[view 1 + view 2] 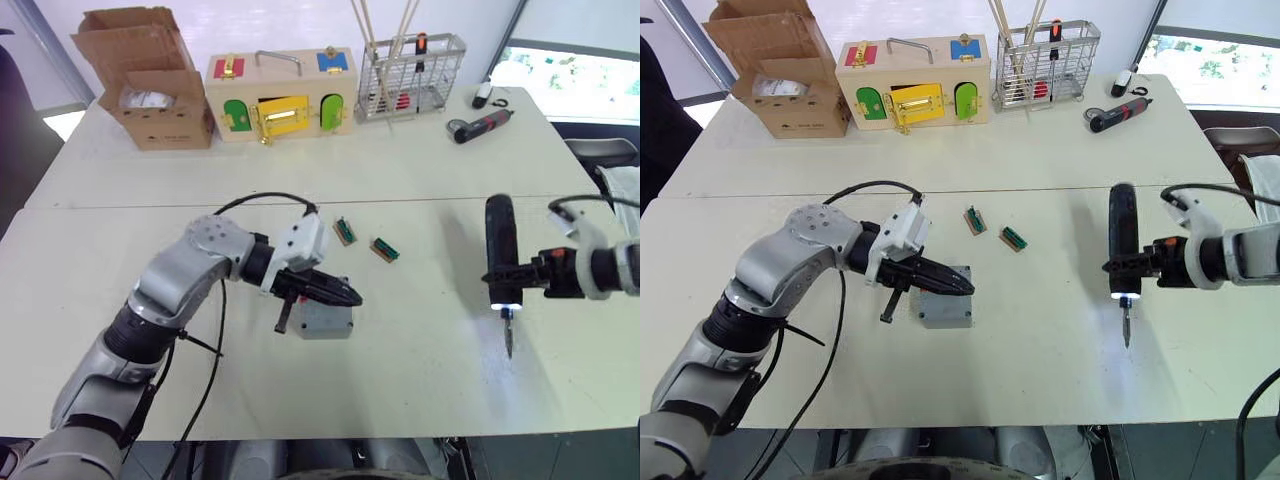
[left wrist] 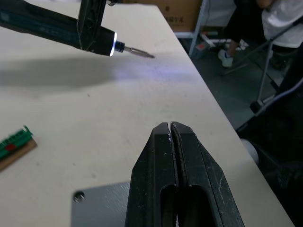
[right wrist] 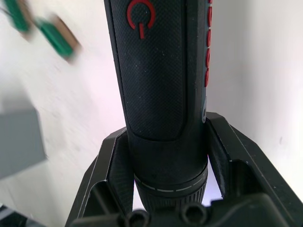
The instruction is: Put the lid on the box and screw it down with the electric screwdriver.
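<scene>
The grey box (image 1: 325,332) sits on the table's near half. The flat grey lid (image 2: 99,208) lies on top of it, a screw hole showing at one corner. My left gripper (image 1: 352,296) is shut, holding nothing, its fingertips (image 2: 169,126) well above the lid's right edge. Well to the right, my right gripper (image 1: 512,272) is shut on the black electric screwdriver (image 1: 499,240). The tool is held roughly level above the table, its tip light on and its metal bit (image 1: 508,340) pointing toward the table's near edge. Red markings show on its body (image 3: 156,71).
Two small green-and-brown pieces (image 1: 345,231) (image 1: 385,250) lie just beyond the box. Along the far edge stand a cardboard carton (image 1: 150,80), a wooden latch box (image 1: 280,95) and a wire basket (image 1: 410,75). A small red-and-black driver (image 1: 480,125) lies there too.
</scene>
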